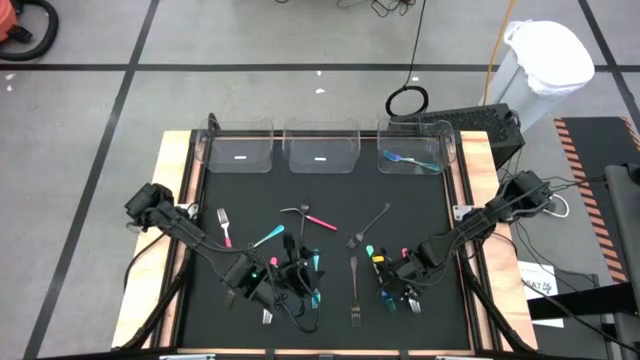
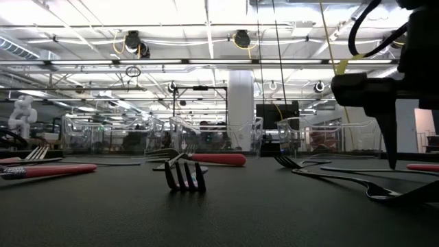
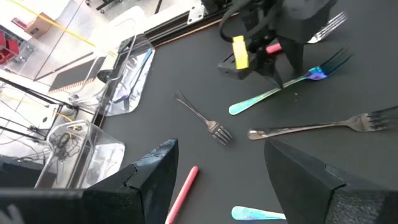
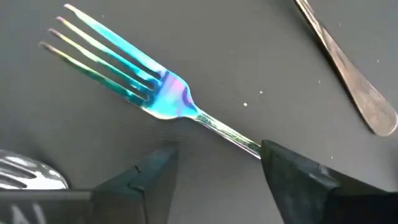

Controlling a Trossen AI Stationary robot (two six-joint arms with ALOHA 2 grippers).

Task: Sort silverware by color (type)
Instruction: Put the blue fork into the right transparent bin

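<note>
A teal iridescent fork point(image 4: 168, 99) lies flat on the black mat near the front right. My right gripper point(image 4: 214, 155) points down over its handle, open, with the neck running in beside one finger. My left gripper point(image 3: 217, 155) hovers open near the front centre, above a pink handle point(image 3: 183, 193) and a teal handle point(image 3: 258, 214), with nothing between its fingers. More silverware lies on the mat: a silver fork point(image 1: 354, 290), a dark fork point(image 1: 370, 225), and pink-handled pieces point(image 1: 224, 228) point(image 1: 310, 218). A teal piece point(image 1: 410, 160) lies in the far right bin. My right gripper comes from above, slanting down, its fingers across the teal fork's handle just behind the neck point(image 4: 245, 142). One finger point(image 4: 298, 174) stands right at the handle; whether it touches I cannot tell. The fork lies flat on the mat.
Three clear bins point(image 1: 240, 150) point(image 1: 322, 150) point(image 1: 435, 150) line the far edge. Wooden rails point(image 1: 180, 200) frame the mat. The silver fork point(image 4: 348, 68) lies close beside my right gripper. A cluster of pieces point(image 1: 315, 270) sits by my left gripper.
</note>
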